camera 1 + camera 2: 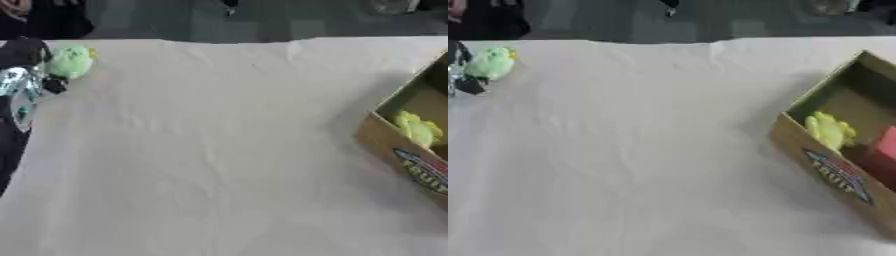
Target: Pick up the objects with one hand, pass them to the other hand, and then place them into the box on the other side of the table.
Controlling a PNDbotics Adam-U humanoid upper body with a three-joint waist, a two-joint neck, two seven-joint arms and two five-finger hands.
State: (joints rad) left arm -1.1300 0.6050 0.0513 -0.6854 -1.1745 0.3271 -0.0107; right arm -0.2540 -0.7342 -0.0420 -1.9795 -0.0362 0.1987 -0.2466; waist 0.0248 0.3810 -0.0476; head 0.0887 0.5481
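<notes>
Left robot hand [26, 75] is at the far left edge of the tabletop [210, 150], touching a light green soft toy [70, 61]

It is too blurry to tell if this robot hand is curled round the toy or open; the right robot hand is not seen. To do this well, get a good hold, lift the toy, and bring it to the middle to pass. The toy looks round, so no long side shows. The cardboard box [833, 170] on the right holds a yellow toy [829, 130] and a red thing [883, 150]
</notes>
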